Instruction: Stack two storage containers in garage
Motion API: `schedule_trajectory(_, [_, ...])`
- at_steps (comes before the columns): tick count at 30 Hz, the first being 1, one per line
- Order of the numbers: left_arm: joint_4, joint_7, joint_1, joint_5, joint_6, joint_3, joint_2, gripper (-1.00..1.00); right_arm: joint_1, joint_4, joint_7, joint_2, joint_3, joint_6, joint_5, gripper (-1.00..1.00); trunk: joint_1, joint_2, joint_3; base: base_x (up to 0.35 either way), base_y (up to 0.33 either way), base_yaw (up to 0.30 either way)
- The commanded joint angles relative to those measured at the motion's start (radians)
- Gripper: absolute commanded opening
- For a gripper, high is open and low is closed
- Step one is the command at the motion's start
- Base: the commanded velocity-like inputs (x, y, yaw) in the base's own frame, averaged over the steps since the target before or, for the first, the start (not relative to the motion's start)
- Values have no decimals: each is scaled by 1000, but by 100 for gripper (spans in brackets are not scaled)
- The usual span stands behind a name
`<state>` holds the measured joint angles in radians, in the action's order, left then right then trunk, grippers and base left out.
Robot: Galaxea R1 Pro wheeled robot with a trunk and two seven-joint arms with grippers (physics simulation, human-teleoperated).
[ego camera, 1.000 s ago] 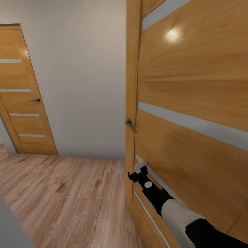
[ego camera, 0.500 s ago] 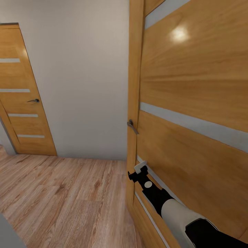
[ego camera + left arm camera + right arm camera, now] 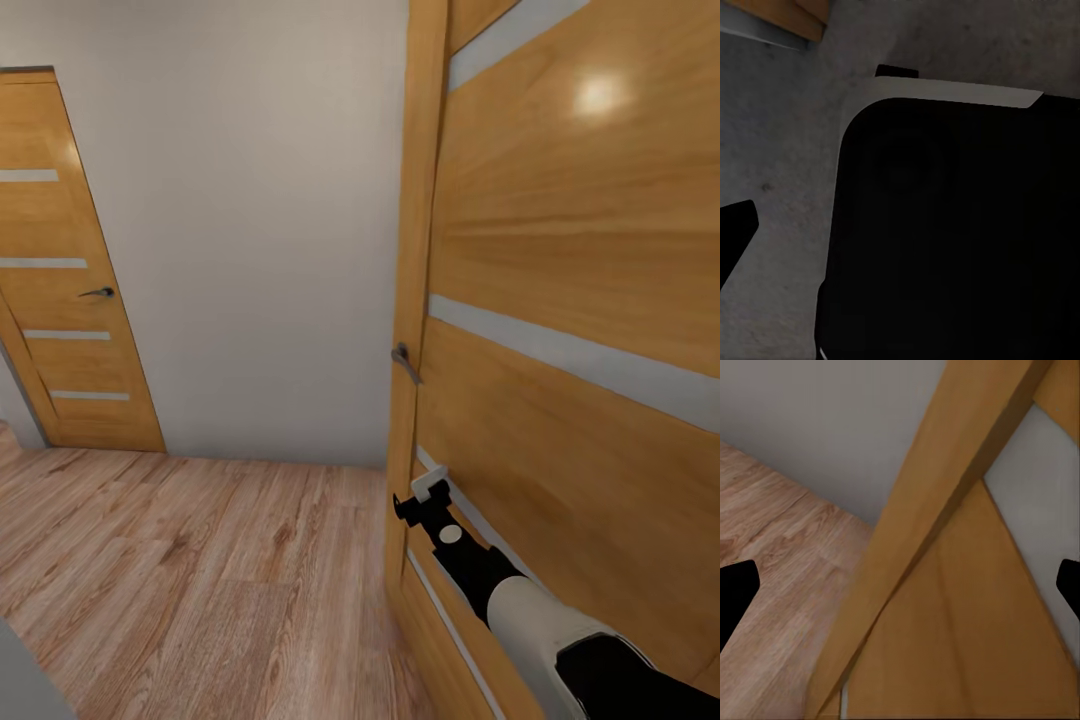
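Observation:
The two storage containers are out of view. My right gripper rests against the lower edge of a wood-panelled door with pale stripes, below its metal handle. In the right wrist view that gripper is open. Its black fingertips stand wide apart, with the door's edge between them and nothing held. My left gripper hangs over a dark rounded part of the robot and grey flooring. One of its fingertips sits far out at the frame's edge.
A second wood-panelled door stands shut at the far left, handle facing me. A plain pale wall lies between the two doors. Light wood plank flooring stretches ahead and left.
The near door's edge and handle have swung to the right, and my right gripper has moved with it. The far door and wall have barely shifted.

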<state>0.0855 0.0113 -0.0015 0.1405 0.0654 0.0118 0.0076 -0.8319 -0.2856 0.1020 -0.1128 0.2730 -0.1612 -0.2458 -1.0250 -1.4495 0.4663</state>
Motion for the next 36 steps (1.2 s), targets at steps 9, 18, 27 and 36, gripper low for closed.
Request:
schedule_trajectory(9, [0,1,0,7,2,1,0,100,-1,2,16,69,-89,-1,-10,100,0,-1,1,0,0,0])
schedule_trajectory(18, [0,1,0,7,2,1,0,100,-1,0,32,133,-98,-1,-9,100,0,-1,1,0,0,0])
schedule_trajectory(27, [0,1,0,7,2,1,0,100,-1,-3,81,179,-114,0,-9,100,0,-1,1,0,0,0])
schedule_trajectory(36, [0,0,0,7,2,1,0,100,-1,-6,91,220,-164,2,-9,100,0,-1,1,0,0,0])
